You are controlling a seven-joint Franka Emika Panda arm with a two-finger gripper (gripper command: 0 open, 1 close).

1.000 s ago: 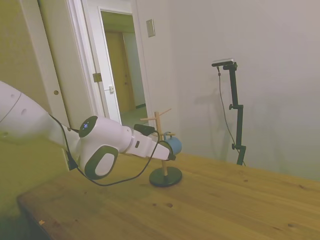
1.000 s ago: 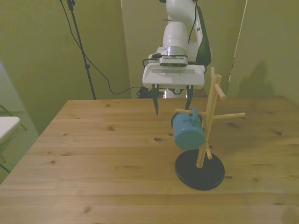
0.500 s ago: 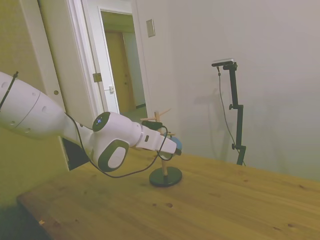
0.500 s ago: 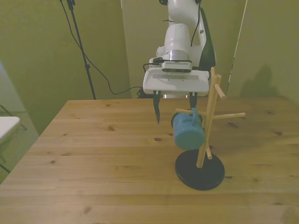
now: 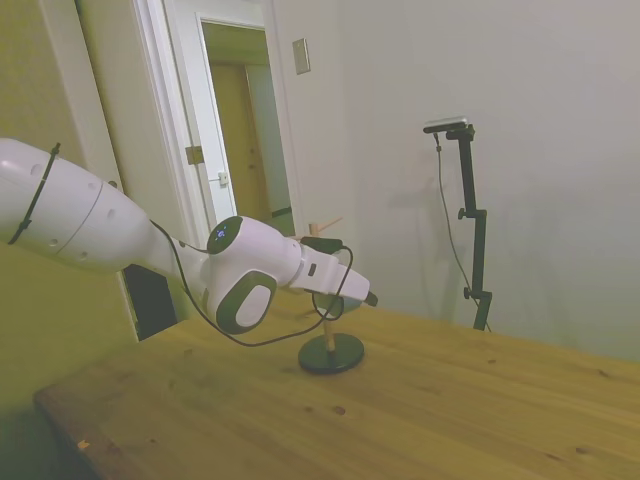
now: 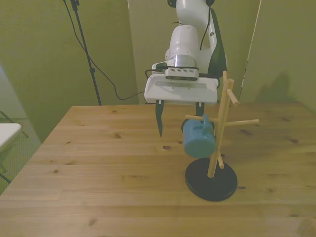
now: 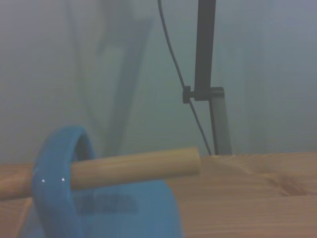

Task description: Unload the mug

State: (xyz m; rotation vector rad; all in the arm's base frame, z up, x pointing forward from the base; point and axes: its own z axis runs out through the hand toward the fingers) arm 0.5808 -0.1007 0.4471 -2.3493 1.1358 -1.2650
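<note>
Jaws (image 6: 179, 121) wide apart, the mug's wall between them, one finger outside it and one in its mouth on my front view. One finger (image 6: 159, 120) shows clear to the front view's left of the mug; the other is mostly hidden behind the mug and peg.

Mug hangs by its handle (image 7: 57, 183) on a low peg (image 7: 133, 166) of the rack (image 6: 219, 131), body tipped, clear of the bench (image 6: 98, 168) and above the black base (image 6: 211, 178). Wrist view confirms the peg runs right through the loop. In the side view the mug is hidden behind the arm.

Handling, as I judge it: rigid, light, enamel-looking skin so likely slick, and chips if dropped. Free to swing on the peg, so any nudge will rock it. Rack looks slim and top-heavy; a sideways pull could tip it.

Where I'd grip: across the body, one finger each side of the wall, not the handle, since the peg fills the loop. Squeeze firm because of the slick curve. Then it needs to slide out along the peg toward its free end (image 7: 193, 159), not straight up, or the handle snags.
</note>
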